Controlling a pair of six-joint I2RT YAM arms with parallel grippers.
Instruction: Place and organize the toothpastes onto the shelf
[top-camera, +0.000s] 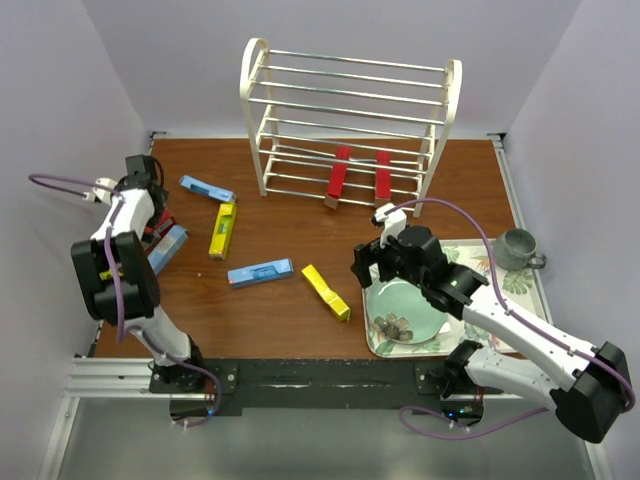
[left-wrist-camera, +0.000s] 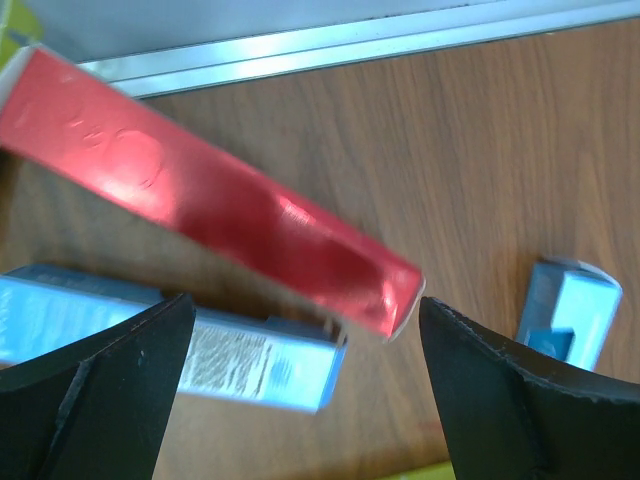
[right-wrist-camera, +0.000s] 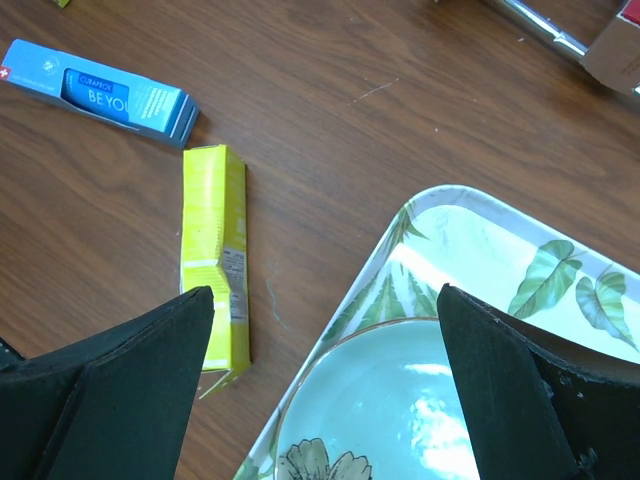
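Observation:
The white wire shelf (top-camera: 350, 110) stands at the back with two red toothpastes (top-camera: 340, 172) leaning on its lower rungs. Loose on the table lie blue toothpastes (top-camera: 207, 188) (top-camera: 260, 272) and yellow ones (top-camera: 223, 229) (top-camera: 326, 292). My left gripper (top-camera: 150, 218) (left-wrist-camera: 305, 385) hangs open above a red toothpaste (left-wrist-camera: 210, 205) that lies beside a blue one (left-wrist-camera: 235, 362); another blue one (left-wrist-camera: 568, 312) lies to its right. My right gripper (top-camera: 365, 268) (right-wrist-camera: 325, 395) is open over the tray's left rim, with a dented yellow toothpaste (right-wrist-camera: 213, 250) by its left finger and a blue one (right-wrist-camera: 100, 90) beyond.
A floral tray (top-camera: 505, 285) (right-wrist-camera: 450, 225) with a pale green plate (top-camera: 400, 305) (right-wrist-camera: 390, 410) sits at the front right. On the tray stands a grey mug (top-camera: 518, 248). A metal rail (left-wrist-camera: 350, 45) edges the table close to the left gripper.

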